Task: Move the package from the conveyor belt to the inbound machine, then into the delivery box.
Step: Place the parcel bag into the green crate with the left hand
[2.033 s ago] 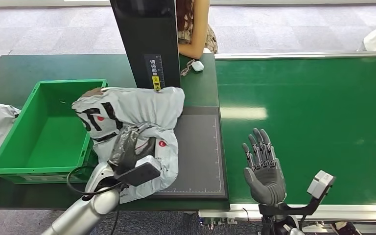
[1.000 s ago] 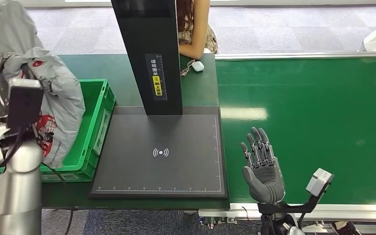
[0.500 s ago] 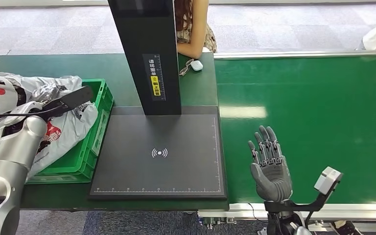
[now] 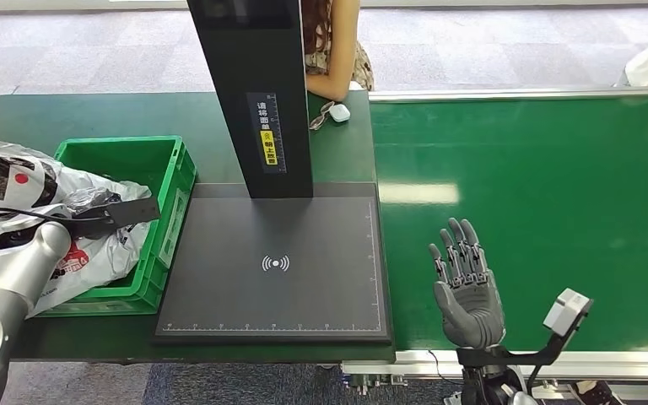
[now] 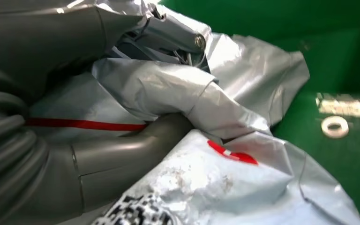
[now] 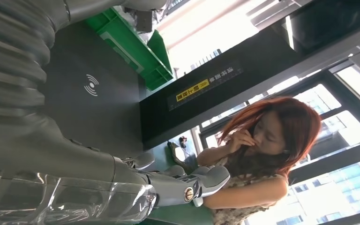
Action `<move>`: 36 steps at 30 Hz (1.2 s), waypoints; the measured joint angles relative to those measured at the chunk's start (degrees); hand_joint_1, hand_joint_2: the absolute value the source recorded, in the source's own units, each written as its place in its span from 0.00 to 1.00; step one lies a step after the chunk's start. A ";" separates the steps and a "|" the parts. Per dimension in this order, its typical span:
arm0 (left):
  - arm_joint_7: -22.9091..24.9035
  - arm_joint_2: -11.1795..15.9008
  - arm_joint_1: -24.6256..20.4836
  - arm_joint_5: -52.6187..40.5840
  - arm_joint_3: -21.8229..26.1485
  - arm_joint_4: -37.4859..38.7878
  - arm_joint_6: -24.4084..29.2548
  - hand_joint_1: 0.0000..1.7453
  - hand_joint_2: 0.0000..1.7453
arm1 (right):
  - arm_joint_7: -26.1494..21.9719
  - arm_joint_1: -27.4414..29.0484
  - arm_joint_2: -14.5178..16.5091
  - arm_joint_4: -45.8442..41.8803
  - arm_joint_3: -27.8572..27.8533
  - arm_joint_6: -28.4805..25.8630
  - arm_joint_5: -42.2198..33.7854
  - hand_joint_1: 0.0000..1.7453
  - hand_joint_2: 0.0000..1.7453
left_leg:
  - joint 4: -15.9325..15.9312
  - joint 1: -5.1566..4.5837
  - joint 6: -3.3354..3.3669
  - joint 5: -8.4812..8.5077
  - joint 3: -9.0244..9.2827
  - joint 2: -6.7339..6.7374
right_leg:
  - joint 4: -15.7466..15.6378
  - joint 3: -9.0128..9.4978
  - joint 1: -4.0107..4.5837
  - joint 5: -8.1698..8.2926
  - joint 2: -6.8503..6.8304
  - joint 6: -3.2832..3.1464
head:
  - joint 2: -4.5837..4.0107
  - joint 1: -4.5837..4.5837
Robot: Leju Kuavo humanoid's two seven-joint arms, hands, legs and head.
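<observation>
1. The package, a crumpled grey plastic mailer, lies at the frame's left in the green delivery box, draped over its left rim.
2. The left hand grips the mailer's folds (thumb pressed into the plastic).
3. The right hand stands open and empty, fingers spread, over the green conveyor belt.
4. The black inbound machine fills the centre; a person sits behind its column.

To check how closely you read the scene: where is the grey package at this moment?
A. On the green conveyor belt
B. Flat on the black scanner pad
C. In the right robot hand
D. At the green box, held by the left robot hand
D: the grey package lies over the rim of the green box, gripped by the left robot hand.
</observation>
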 joint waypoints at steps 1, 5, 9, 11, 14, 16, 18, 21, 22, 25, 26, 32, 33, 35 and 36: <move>-0.47 0.00 0.13 0.44 -0.50 0.10 0.32 0.41 1.00 | 0.01 -0.01 0.01 0.01 0.00 -0.04 -0.04 0.00 1.00 | 0.00 0.00 0.00 0.00 0.00 -0.01 | 0.00 0.00 0.00 0.00 -0.01 0.00 | 0.00 0.00; -1.43 -1.15 0.56 3.99 -1.25 0.30 7.93 0.00 1.00 | 0.01 0.16 0.07 -0.04 -0.02 -0.65 -0.09 0.00 1.00 | 0.01 0.00 0.01 0.01 -0.01 -0.09 | -0.01 0.00 0.00 0.00 -0.11 0.01 | 0.00 0.00; -1.40 -3.42 2.67 10.01 -0.42 -3.21 19.63 0.00 1.00 | 0.04 0.67 0.08 -0.37 -0.02 -1.13 -0.12 0.00 1.00 | 0.02 -0.02 0.02 0.01 -0.02 -0.13 | -0.02 0.02 -0.02 0.00 -0.17 0.01 | 0.00 -0.01; -2.02 -4.51 4.98 13.83 0.83 -8.39 25.61 0.00 1.00 | 0.03 0.91 0.08 -0.48 -0.02 -1.50 -0.17 0.00 1.00 | 0.02 -0.03 0.02 0.00 -0.03 -0.11 | -0.02 0.02 -0.02 0.00 -0.15 0.01 | 0.00 0.00; -4.11 -5.87 9.83 19.72 3.60 -19.92 33.98 0.00 1.00 | -0.07 1.19 0.08 -0.49 0.08 -2.19 -0.23 0.00 1.00 | 0.02 -0.04 0.04 -0.05 -0.03 -0.03 | -0.04 0.00 -0.03 -0.01 -0.06 0.03 | 0.00 0.01; -5.33 -6.49 12.88 22.55 5.42 -27.41 37.49 0.00 1.00 | -0.21 1.38 0.08 -0.49 0.25 -2.56 -0.29 0.00 1.00 | 0.02 -0.04 0.05 -0.09 -0.03 -0.01 | -0.05 -0.01 -0.03 -0.03 -0.03 0.05 | 0.00 0.01; -7.15 -7.09 15.82 24.91 7.04 -33.82 40.09 0.00 1.00 | -0.38 1.52 0.08 -0.49 0.47 -2.87 -0.31 0.00 1.00 | 0.01 -0.04 0.05 -0.11 -0.03 -0.01 | -0.05 -0.02 -0.03 -0.05 -0.03 0.05 | 0.00 0.00; -11.83 -8.42 21.07 28.98 9.23 -43.60 45.03 0.00 1.00 | -0.69 1.87 0.09 -0.51 0.59 -3.09 -0.29 0.00 1.00 | 0.00 -0.03 0.01 -0.14 -0.03 -0.01 | -0.05 -0.03 -0.02 -0.07 -0.02 0.03 | 0.00 0.00; -13.30 -8.98 23.10 30.05 9.75 -46.95 46.43 0.00 1.00 | -0.85 2.07 0.11 -0.52 0.59 -3.14 -0.26 0.00 1.00 | 0.00 -0.03 0.01 -0.14 -0.03 0.00 | -0.05 -0.03 -0.02 -0.08 -0.02 0.02 | 0.00 -0.01; -17.67 -10.81 29.99 32.74 10.55 -56.55 49.23 0.00 1.00 | -1.45 2.78 0.14 -0.65 0.58 -3.54 0.32 0.00 1.00 | 0.00 -0.03 0.02 -0.17 -0.04 0.00 | -0.07 -0.03 -0.03 -0.11 -0.01 0.04 | 0.00 0.00; -19.11 -11.44 32.41 33.77 10.59 -59.39 49.50 0.00 1.00 | -1.82 3.04 0.14 -0.74 0.57 -3.93 0.95 0.00 1.00 | 0.00 -0.04 0.03 -0.20 -0.04 0.01 | -0.08 -0.03 -0.03 -0.12 -0.01 0.06 | 0.00 0.00; -22.05 -14.53 42.42 37.39 9.10 -70.24 45.87 0.00 1.00 | -5.16 4.08 0.14 -1.31 0.63 -9.55 12.07 0.00 1.00 | 0.00 -0.04 0.15 -0.30 -0.07 -0.04 | -0.11 0.03 -0.03 -0.23 -0.09 0.20 | 0.00 0.02; -21.73 -15.09 43.53 38.32 8.90 -70.96 45.00 0.00 1.00 | -5.33 4.12 0.13 -1.32 0.78 -9.90 13.69 0.00 1.00 | -0.01 -0.05 0.14 -0.32 -0.04 -0.03 | -0.11 0.07 -0.05 -0.23 -0.07 0.20 | 0.00 0.02; -19.73 -17.39 46.96 43.41 8.61 -71.52 42.00 0.00 1.00 | -5.65 4.37 0.08 -1.18 1.70 -9.87 18.16 0.00 1.00 | -0.02 -0.10 0.11 -0.41 0.13 0.04 | -0.11 0.15 -0.11 -0.26 0.04 0.20 | 0.00 -0.07; -18.48 -19.07 48.92 46.88 8.38 -70.98 40.25 0.00 1.00 | -5.85 4.52 0.05 -1.02 2.51 -9.51 20.88 0.00 1.00 | -0.02 -0.11 0.10 -0.45 0.17 0.07 | -0.11 0.17 -0.12 -0.28 0.09 0.20 | 0.00 -0.09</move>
